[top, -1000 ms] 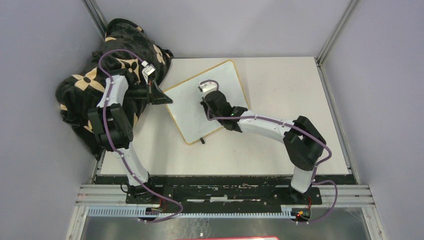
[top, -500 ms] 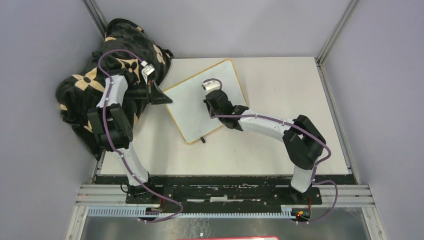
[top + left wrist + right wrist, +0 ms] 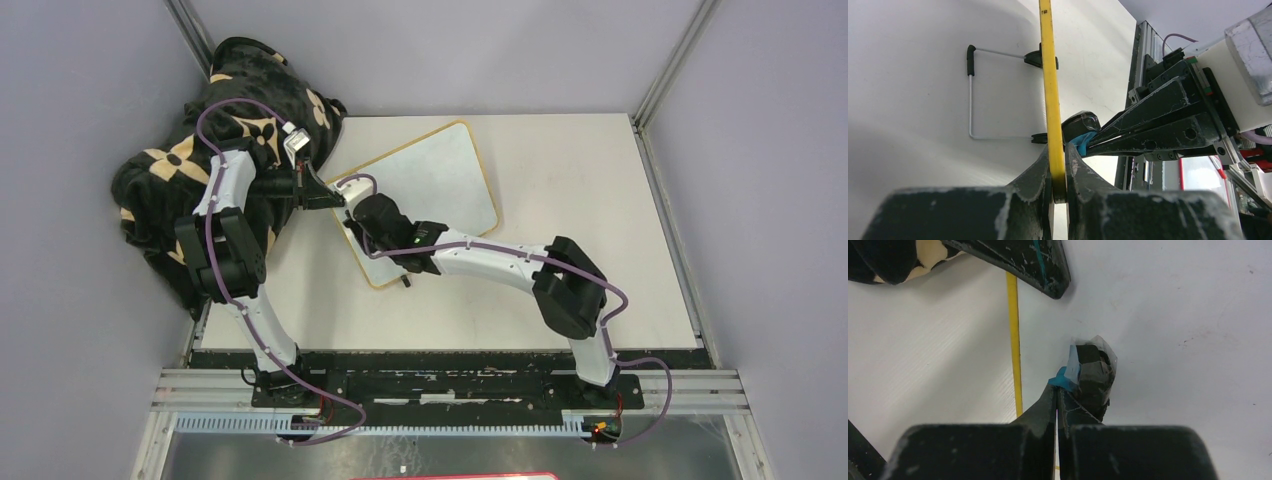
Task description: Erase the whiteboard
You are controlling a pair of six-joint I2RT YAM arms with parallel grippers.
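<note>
The whiteboard [image 3: 440, 180] lies tilted on the table, its face white with only faint red smudges [image 3: 1198, 337]. My left gripper [image 3: 335, 197] is shut on its yellow frame [image 3: 1048, 75] at the left edge. My right gripper [image 3: 352, 207] sits over the board's left part, close to the left gripper. It is shut on a small black eraser pad [image 3: 1093, 375] wrapped in clear film with blue tape, and the pad presses on the board just inside the frame [image 3: 1014, 340]. Seen from the left wrist, the pad [image 3: 1080, 125] shows beside the frame.
A black-and-tan flower-patterned blanket [image 3: 190, 160] is heaped at the table's far left, behind the left arm. The board's wire stand [image 3: 969, 100] with black feet sticks out from the frame. Grey walls and metal posts close in the table [image 3: 580, 170].
My right gripper has swept with the eraser from the board's upper middle down and left to its left edge, next to the left gripper. The left arm and the board have stayed put.
</note>
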